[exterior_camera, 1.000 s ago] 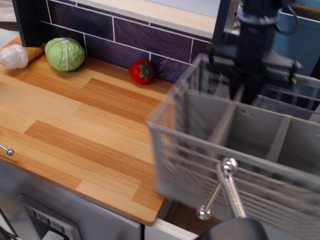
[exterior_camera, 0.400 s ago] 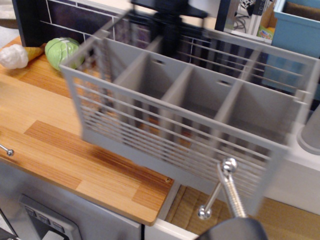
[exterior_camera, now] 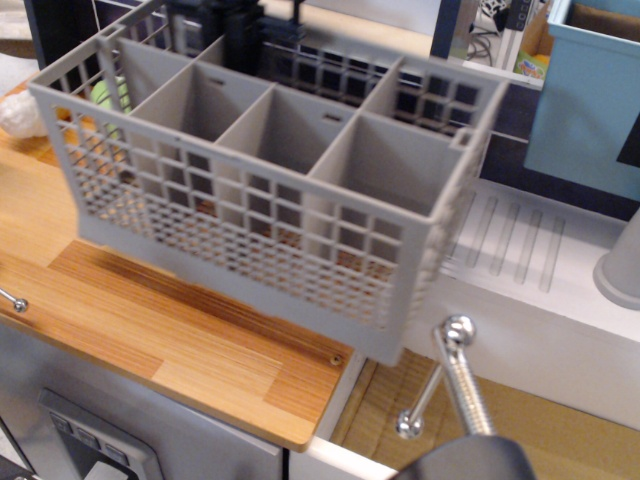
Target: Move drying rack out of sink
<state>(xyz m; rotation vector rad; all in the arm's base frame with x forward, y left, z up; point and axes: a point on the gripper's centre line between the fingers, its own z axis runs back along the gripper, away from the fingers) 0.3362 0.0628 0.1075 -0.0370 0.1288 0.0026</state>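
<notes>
The drying rack [exterior_camera: 270, 215], a grey lattice basket with inner dividers, hangs tilted in the air over the right part of the wooden countertop [exterior_camera: 150, 320]. Its right front corner still overhangs the left edge of the sink [exterior_camera: 560, 430], a white-rimmed basin with a tan bottom. My gripper [exterior_camera: 240, 35], black, comes down at the top of the view and is shut on the rack's far wall. Its fingertips are hidden behind the rack.
A chrome faucet [exterior_camera: 455, 385] stands at the sink's front edge, just below the rack's corner. A white ribbed drainboard [exterior_camera: 520, 245] lies behind the sink, with a grey cup [exterior_camera: 620, 260] at its right. A green cabbage [exterior_camera: 108, 95] and a white item [exterior_camera: 20, 115] sit at the back left.
The rack has swung left from above the sink to above the countertop, carried by my gripper. It now covers the strawberry and most of the cabbage.
</notes>
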